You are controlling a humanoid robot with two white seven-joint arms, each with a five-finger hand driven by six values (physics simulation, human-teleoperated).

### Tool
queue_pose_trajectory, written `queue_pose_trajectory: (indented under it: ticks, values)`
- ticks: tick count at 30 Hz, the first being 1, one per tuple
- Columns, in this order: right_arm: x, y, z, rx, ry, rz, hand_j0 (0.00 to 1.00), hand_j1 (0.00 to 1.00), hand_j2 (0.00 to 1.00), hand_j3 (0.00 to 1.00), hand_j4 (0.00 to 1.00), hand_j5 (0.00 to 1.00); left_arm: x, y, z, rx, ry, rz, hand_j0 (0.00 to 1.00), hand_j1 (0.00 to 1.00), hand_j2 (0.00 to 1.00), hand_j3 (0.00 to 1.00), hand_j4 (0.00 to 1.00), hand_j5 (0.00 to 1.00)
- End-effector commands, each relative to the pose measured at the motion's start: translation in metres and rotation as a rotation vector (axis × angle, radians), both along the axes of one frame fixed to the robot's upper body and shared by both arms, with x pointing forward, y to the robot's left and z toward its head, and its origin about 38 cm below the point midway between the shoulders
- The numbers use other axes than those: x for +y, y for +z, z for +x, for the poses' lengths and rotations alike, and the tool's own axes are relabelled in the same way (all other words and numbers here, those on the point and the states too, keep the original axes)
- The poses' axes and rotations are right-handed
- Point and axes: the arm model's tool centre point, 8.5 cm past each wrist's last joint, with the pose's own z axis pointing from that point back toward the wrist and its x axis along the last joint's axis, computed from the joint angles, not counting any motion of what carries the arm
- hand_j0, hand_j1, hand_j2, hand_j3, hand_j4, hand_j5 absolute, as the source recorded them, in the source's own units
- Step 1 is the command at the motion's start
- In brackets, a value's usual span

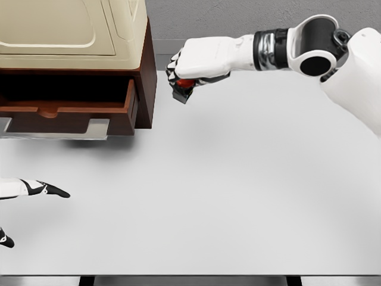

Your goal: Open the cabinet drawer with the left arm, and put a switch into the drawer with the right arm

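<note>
A brown wooden cabinet (146, 65) with a cream top stands at the upper left. Its drawer (65, 113) is pulled out toward me, dark inside. My right hand (186, 74) hovers above the table just right of the cabinet, fingers curled around a small dark switch (184, 86) with a red part. The switch is mostly hidden by the fingers. My left hand (41, 189) lies low at the left edge, well below the drawer, fingers stretched and holding nothing.
The white table (238, 196) spreads across the view, its front edge near the bottom. A grey wall runs behind. The right forearm and shoulder fill the upper right corner.
</note>
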Motion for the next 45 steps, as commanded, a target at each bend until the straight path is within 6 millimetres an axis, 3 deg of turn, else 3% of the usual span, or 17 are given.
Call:
queue_pose_trajectory:
  ticks: [1,9,18,25,30,35,45]
  values:
    - [0.010,-0.004,-0.005,0.034,0.031,0.015,0.35,0.35,0.35,0.35,0.35,0.35,0.000,0.001,0.000,0.000,0.005,-0.004,1.00,1.00,1.00,1.00,1.00,1.00]
    - [0.051,0.020,-0.018,0.001,0.132,0.004,0.35,0.35,0.35,0.35,0.35,0.35,0.001,0.002,0.000,0.000,0.006,-0.002,1.00,1.00,1.00,1.00,1.00,1.00]
    - [0.074,0.048,-0.025,-0.042,0.183,0.023,0.35,0.35,0.35,0.35,0.35,0.35,0.002,0.001,-0.001,0.006,0.009,0.003,1.00,1.00,1.00,1.00,1.00,1.00]
    - [0.120,0.053,-0.033,-0.040,0.249,0.012,0.36,0.36,0.36,0.36,0.36,0.36,0.002,0.000,-0.002,0.009,0.009,0.003,1.00,1.00,1.00,1.00,1.00,1.00]
    - [0.147,0.044,-0.013,0.014,0.201,-0.004,0.35,0.35,0.35,0.35,0.35,0.35,0.002,-0.001,-0.002,0.014,0.009,0.003,1.00,1.00,1.00,1.00,1.00,1.00]
    - [0.161,0.041,0.002,0.049,0.152,-0.005,0.35,0.35,0.35,0.35,0.35,0.35,0.002,-0.001,-0.003,0.014,0.009,0.004,1.00,1.00,1.00,1.00,1.00,1.00]
    - [0.157,0.032,0.025,0.078,0.066,-0.035,0.36,0.36,0.36,0.36,0.36,0.36,0.003,-0.003,-0.004,0.020,0.010,0.007,1.00,1.00,1.00,1.00,1.00,1.00]
